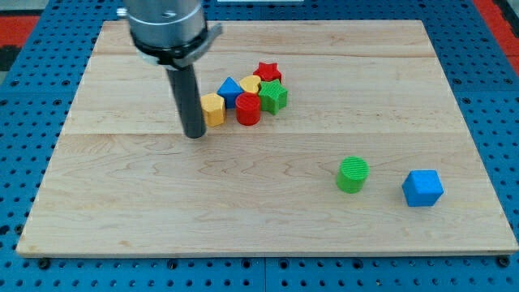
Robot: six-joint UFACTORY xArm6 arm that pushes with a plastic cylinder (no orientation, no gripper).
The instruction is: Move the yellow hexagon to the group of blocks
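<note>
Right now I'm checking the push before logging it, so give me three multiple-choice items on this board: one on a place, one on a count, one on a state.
1. Where is my tip?
A. at the view's left of the yellow hexagon block
B. beside the blue cube block
C. off the wooden board

2. How many blocks lie apart at the view's lower right?
A. one
B. two
C. four

3. The yellow hexagon block is:
A. far from the group
B. stacked on another block
C. at the group's edge

Key: 1 A, the rod stands right beside it. 2 B, the green cylinder block and the blue cube block. 3 C, it sits against the blue triangular block.
</note>
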